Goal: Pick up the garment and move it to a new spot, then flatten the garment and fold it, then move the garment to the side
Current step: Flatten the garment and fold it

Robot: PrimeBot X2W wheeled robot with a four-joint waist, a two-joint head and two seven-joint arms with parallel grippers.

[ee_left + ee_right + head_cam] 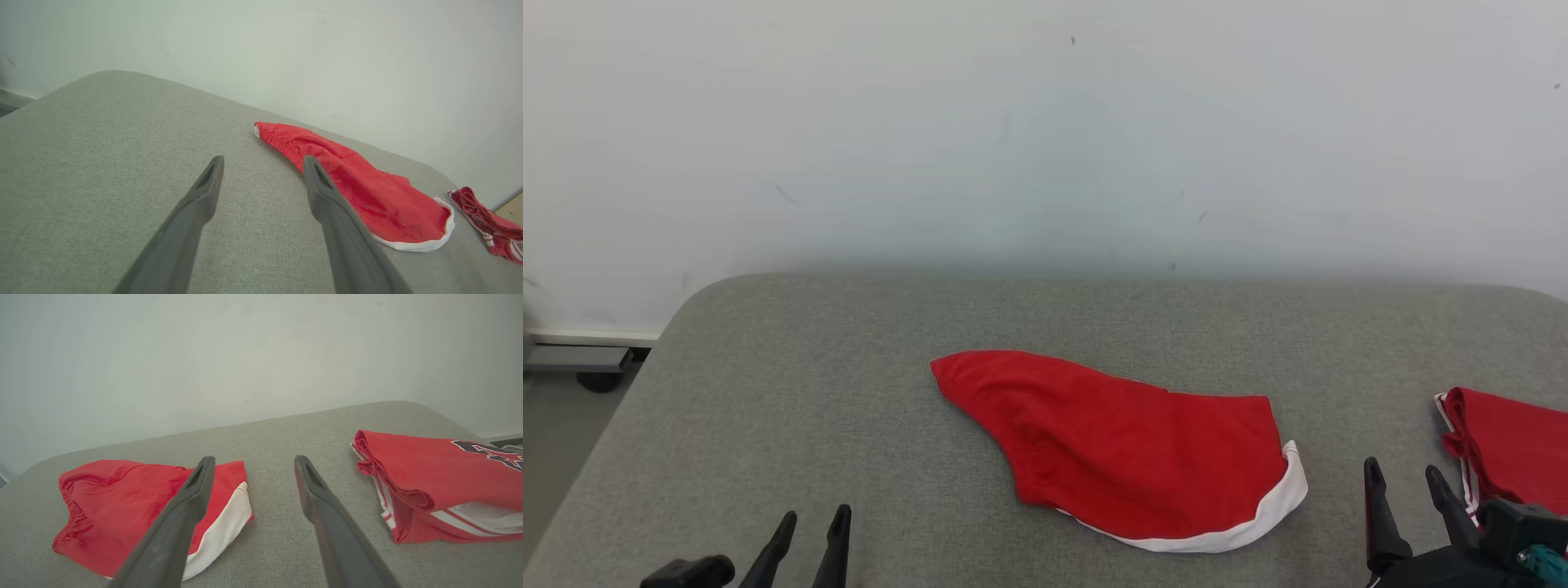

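A red garment [1127, 453] with a white hem band lies folded on the grey padded table [792, 392], a little right of centre. The left wrist view has the garment [367, 192] to the right of my fingers; in the right wrist view the garment [118, 510] lies at the left. My left gripper [815, 520] stands open at the lower left, well clear of it, with nothing between its fingers. My right gripper [1406, 478] stands open at the lower right, just past the white hem, also holding nothing.
A second red garment [1507, 445] with white stripes and dark lettering lies folded at the table's right edge, close to my right gripper; I see this folded jersey [437, 486] in the right wrist view too. A white wall [1045, 122] rises behind the table. Floor shows at the left.
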